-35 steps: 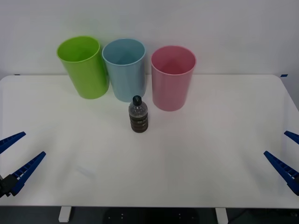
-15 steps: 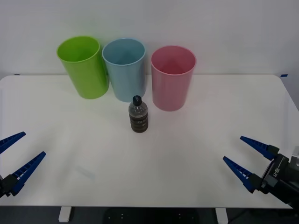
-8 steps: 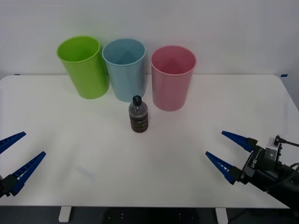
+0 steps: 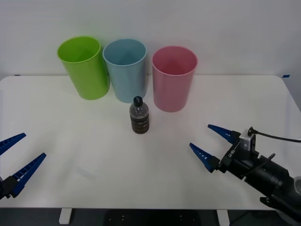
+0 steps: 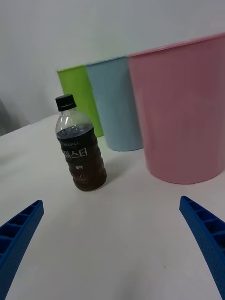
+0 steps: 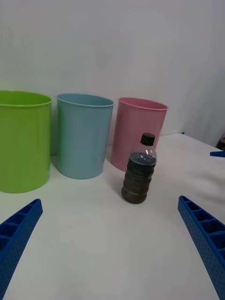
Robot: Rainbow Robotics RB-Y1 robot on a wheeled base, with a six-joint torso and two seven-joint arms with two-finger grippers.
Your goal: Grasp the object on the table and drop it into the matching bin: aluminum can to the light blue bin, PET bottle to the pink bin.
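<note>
We see the small clear plastic bottle with a black cap (image 4: 139, 115) upright on the white table (image 4: 70, 127), before 3 bins. Our right gripper (image 4: 213, 141), fingers spread to straddle it, aims there; left gripper (image 4: 18, 157) waits spread.

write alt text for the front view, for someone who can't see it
A small PET bottle with a black cap stands upright on a white table, just in front of three bins in a row: lime green bin, light blue bin and pink bin. The right pincer, open, points toward the bottle from the near right; the left pincer waits open at the near left edge.
</note>
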